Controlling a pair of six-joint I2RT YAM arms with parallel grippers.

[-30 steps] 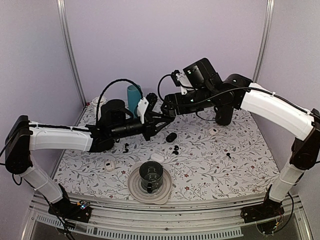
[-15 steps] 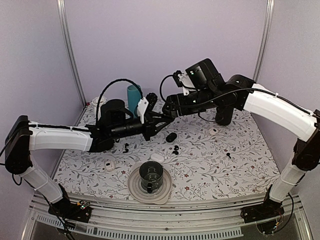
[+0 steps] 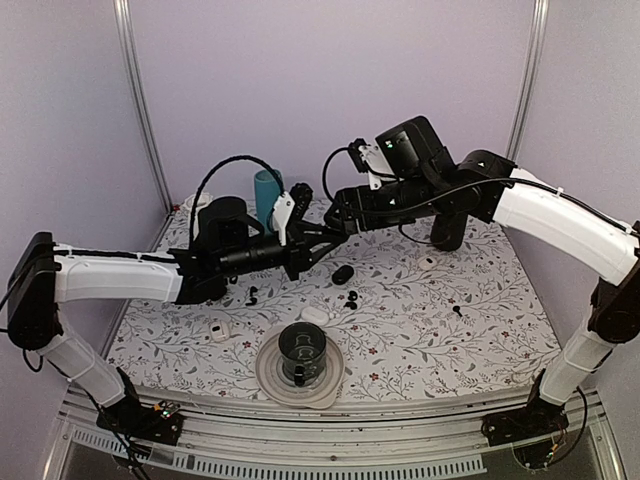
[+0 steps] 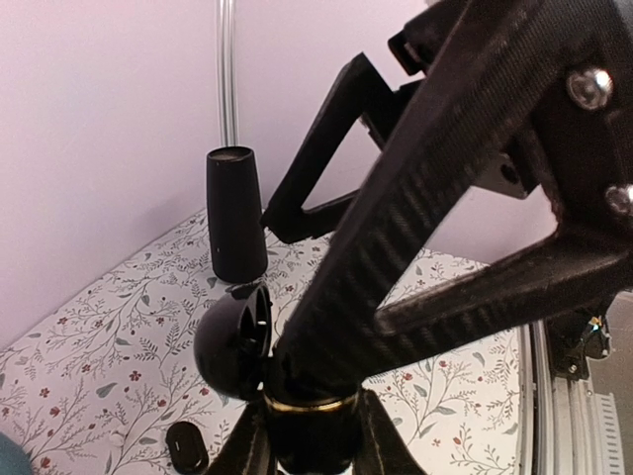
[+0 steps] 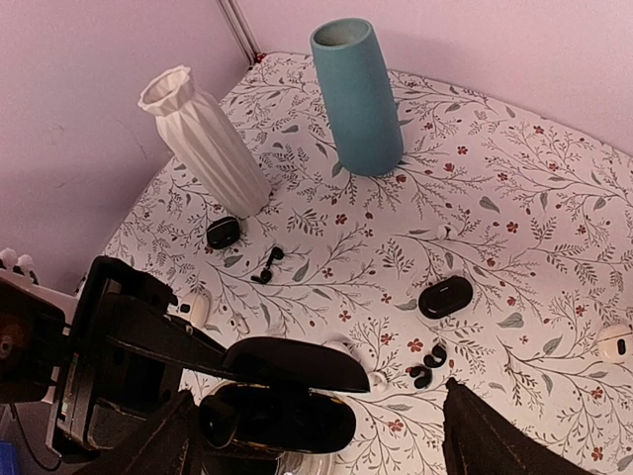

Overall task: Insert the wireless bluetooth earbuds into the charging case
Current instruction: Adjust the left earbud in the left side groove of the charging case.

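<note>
The left end effector (image 3: 322, 240) is closed down to a narrow gap on the open, glossy black charging case (image 5: 282, 421) and holds it in the air above the middle of the desk (image 5: 514, 198). Just beside it the right end effector (image 3: 338, 215) hangs over the case with its jaws spread wide and nothing between them. Whether the case's sockets are vacant is hard to tell from the right wrist view, since the dark interior gives little away. Further out, the wireless bluetooth earbuds (image 5: 427, 362) lie as a pair on the flowered desk, below the raised case and near a shut black case (image 5: 445, 295). Another small black earbud (image 5: 265, 265) lies closer to the white vase (image 5: 203, 139). The step in hand looks like presenting the case, with no earbud picked up yet. The next move probably calls for the right arm to go down to the pair, pinch one by its stem, and carry it up to the steady case.
</note>
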